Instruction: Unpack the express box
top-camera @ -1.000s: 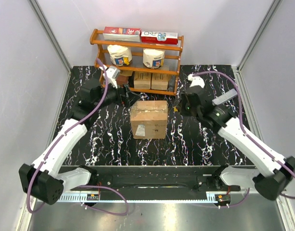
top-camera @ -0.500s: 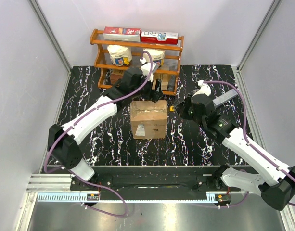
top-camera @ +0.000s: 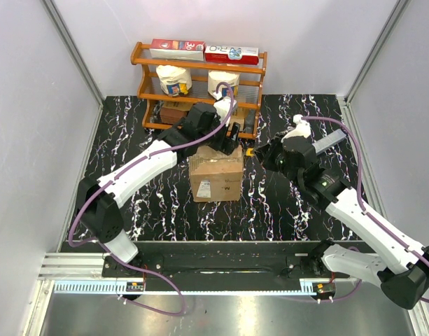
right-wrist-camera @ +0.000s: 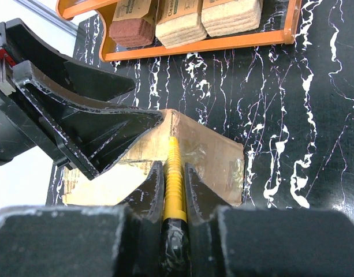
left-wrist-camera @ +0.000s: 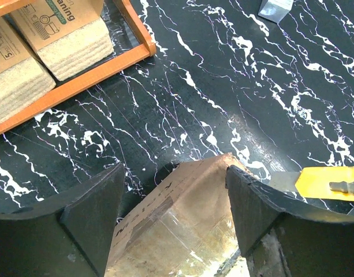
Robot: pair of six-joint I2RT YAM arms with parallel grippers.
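Large brown taped cardboard express box (top-camera: 216, 173) sits centred on the black marbled table (top-camera: 165, 204), before the orange wooden rack (top-camera: 200, 67). Your left gripper (left-wrist-camera: 174, 190) straddles its far corner with jaws wide, probably to brace it. Your right gripper (right-wrist-camera: 174, 168) pinches a yellow utility knife (right-wrist-camera: 174, 150), aimed at the tape.

The bench (top-camera: 270, 210) is showing black, veined with white marbling. The express box (top-camera: 216, 171) is showing plain brown, carrying a white label (top-camera: 204, 189). The shelf (top-camera: 199, 66) is glowing orange, and the packets (top-camera: 204, 50) on top of it are looking red, possibly with white print. A yellow tool (right-wrist-camera: 174, 150) is standing out between the black fingers of the right claw (right-wrist-camera: 174, 168).
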